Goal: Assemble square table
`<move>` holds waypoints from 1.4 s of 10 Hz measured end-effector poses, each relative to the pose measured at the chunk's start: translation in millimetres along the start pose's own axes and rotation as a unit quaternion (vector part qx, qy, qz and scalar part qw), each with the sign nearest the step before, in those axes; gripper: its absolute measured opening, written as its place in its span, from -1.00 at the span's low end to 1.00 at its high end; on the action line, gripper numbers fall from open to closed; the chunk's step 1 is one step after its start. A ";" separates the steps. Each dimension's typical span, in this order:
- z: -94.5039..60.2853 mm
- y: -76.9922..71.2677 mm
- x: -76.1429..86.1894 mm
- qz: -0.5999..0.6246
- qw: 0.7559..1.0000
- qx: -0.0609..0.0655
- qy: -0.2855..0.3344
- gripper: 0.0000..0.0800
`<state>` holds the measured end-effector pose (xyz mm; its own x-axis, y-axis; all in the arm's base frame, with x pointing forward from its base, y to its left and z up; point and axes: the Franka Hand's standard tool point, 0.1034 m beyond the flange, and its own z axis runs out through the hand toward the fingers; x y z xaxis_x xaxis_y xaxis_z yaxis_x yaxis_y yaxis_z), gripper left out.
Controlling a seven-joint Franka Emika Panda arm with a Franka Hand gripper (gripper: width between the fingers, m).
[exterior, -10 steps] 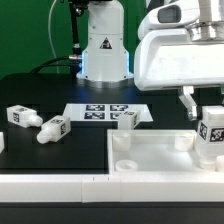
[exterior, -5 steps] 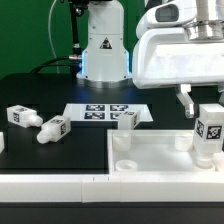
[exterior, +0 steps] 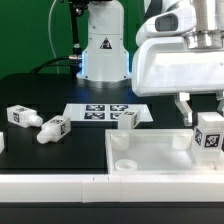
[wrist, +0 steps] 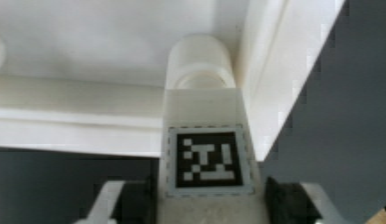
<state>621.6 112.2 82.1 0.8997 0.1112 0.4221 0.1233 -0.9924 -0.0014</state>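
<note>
- The gripper (exterior: 205,120) pinches one tagged leg (exterior: 211,140) between its fingers, upright, at the near corner of the slab (exterior: 160,165) on the exterior view's right.
- Whether this leg is seated cannot be told; I judge that it is.
- The visible sockets (exterior: 123,141) stand empty.
- Two loose legs (exterior: 52,128) lie well apart from the slab; a third leg (exterior: 126,118) lies at the marker board (exterior: 95,112).
- Remaining, in my judgement: the other three legs.
- Surface: a black table (exterior: 50,150) with a white border bar (exterior: 50,187) along the front.
- Room: the robot base (exterior: 103,50) stands behind, against a green background.
</note>
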 end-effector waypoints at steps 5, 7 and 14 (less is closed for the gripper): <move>1.6 1.9 2.0 -0.003 1.000 -0.004 0.022 -0.28; 2.1 0.5 0.6 -0.002 1.000 -0.001 0.000 0.38; 2.2 6.1 17.6 0.039 0.972 0.017 -0.230 0.62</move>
<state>639.1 108.1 87.5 0.9979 0.0558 -0.0315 0.0542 -0.9972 -0.0506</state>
